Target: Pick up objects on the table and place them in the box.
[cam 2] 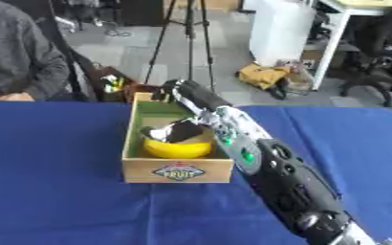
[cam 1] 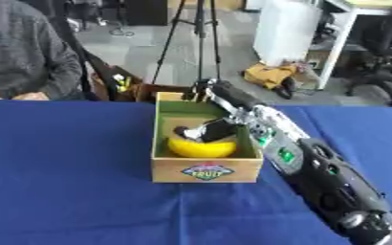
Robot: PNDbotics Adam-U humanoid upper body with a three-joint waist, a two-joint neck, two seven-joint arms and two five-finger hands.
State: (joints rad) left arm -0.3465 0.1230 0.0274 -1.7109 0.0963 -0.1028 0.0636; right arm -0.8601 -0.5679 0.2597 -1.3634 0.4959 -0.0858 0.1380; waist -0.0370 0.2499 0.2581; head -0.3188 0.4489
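Right hand above the box, over a yellow object

We see the right hand (cam 1: 206, 130) held level above the wooden box (cam 1: 206, 168) on the blue table (cam 1: 65, 167); its fingers sit above the yellow object (cam 1: 201, 148) on the box floor; they do not grip it.

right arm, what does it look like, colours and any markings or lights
The right arm is mostly black with bulky rounded housings and silver metal sections nearer the wrist. A small green light or marking shows on its casing, and round silver joint caps sit near the bottom corner. The right hand at its end is dark with pale silvery parts. No loose cables are visible.
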